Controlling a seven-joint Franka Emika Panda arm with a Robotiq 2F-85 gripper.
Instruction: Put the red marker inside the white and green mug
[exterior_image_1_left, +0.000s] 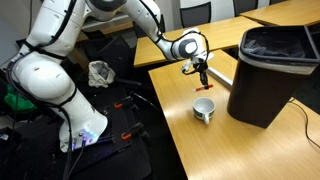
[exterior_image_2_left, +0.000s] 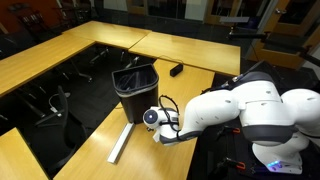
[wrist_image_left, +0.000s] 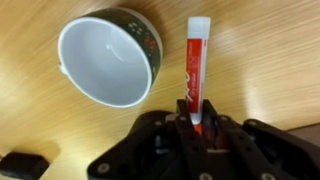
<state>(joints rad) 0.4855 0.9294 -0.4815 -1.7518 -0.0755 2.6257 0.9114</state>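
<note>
Over the counter (wrist_image_left: 265, 70): tool (wrist_image_left: 197, 118) clamped on red marker (wrist_image_left: 196, 65).
Upright white and green mug (wrist_image_left: 105, 65) sits on the counter near the marker, not touching it.

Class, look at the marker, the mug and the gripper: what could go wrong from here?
1. The gripper pinches the thin red marker only at one end, so it may swing or slip.
2. The small white and green mug sits off to the side, not beneath the marker; releasing now would probably miss it.
</note>
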